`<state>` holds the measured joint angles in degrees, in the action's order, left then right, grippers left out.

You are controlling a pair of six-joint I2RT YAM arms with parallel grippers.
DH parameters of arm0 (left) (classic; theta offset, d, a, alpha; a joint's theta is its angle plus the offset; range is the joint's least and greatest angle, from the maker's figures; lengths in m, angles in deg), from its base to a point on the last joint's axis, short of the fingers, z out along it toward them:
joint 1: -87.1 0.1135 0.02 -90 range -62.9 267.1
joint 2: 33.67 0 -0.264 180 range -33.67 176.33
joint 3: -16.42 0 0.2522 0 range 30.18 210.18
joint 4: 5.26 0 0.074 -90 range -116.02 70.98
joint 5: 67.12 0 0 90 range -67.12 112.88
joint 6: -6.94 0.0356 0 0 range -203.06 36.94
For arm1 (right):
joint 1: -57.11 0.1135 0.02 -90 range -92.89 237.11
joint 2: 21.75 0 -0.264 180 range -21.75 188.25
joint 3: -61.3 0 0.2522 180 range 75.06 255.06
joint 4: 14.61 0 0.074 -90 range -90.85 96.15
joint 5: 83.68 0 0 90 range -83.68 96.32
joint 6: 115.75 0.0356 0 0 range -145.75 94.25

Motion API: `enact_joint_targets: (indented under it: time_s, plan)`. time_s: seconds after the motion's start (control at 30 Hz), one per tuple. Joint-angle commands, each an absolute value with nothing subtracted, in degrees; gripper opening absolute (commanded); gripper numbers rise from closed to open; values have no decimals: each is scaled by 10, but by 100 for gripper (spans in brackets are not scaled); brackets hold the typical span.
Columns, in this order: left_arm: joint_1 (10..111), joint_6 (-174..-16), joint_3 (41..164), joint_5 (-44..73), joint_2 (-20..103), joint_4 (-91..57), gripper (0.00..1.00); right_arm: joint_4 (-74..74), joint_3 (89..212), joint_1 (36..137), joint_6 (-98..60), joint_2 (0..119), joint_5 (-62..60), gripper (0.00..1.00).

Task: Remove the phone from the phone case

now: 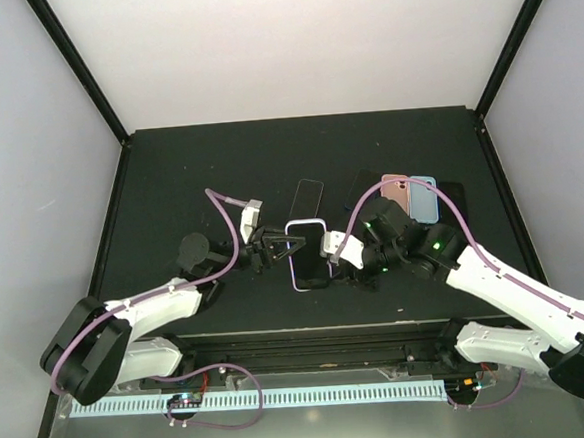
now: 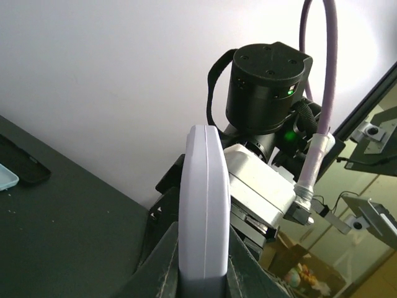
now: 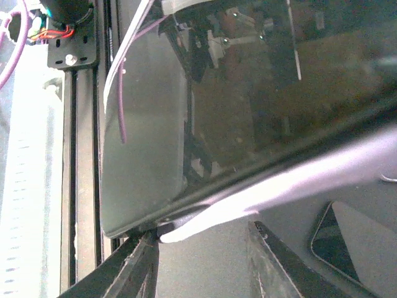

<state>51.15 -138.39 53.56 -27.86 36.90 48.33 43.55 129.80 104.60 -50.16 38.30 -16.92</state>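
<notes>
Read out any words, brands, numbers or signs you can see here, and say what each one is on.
None can be read. The phone case is plain white, the phone screen is dark, and the board with wires at the front rail is too small to show any print.

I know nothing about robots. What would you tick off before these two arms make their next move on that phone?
1. Left gripper clamped on the edge of the pale lavender phone case: ok.
2. Right gripper at the opposite corner, firm hold: cannot tell.
3. Black glass phone out of the case: not ok, mostly still seated.
4. Case lip starting to part at the right gripper's corner: cannot tell.
5. Spare pink case and light blue case apart from the held phone: ok.
</notes>
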Motion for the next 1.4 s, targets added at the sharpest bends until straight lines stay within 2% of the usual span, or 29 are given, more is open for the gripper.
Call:
enact_joint_targets:
  time_s: [0.0, 0.23, 0.43, 0.6, 0.7, 0.8, 0.93, 1.0, 1.23, 1.3, 1.37]
  plan:
    - [490, -1421, 524, -286, 353, 552, 1, 266, 1330, 1030, -439, 386, -140, 40]
    - [459, -1439, 526, -260, 380, 606, 2, 235, 1341, 1007, -400, 411, -136, 41]
    - [431, -1440, 535, -240, 394, 630, 2, 220, 1356, 989, -364, 441, -208, 47]
    - [423, -1435, 535, -230, 411, 645, 2, 187, 1350, 945, -312, 436, -370, 54]
    - [423, -1429, 527, -215, 416, 653, 2, 178, 1349, 931, -301, 433, -474, 63]
    - [421, -1425, 528, -204, 427, 653, 2, 187, 1347, 932, -303, 433, -525, 64]
    - [415, -1422, 535, -191, 445, 662, 1, 184, 1336, 932, -301, 433, -529, 57]
    - [412, -1421, 539, -181, 455, 662, 2, 181, 1330, 932, -298, 431, -533, 50]
    - [414, -1409, 526, -108, 459, 631, 2, 173, 1309, 931, -277, 411, -528, 9]
    - [414, -1405, 527, -59, 444, 563, 10, 171, 1295, 931, -261, 404, -517, 1]
    - [414, -1390, 536, -19, 425, 499, 26, 172, 1278, 929, -232, 396, -491, 1]
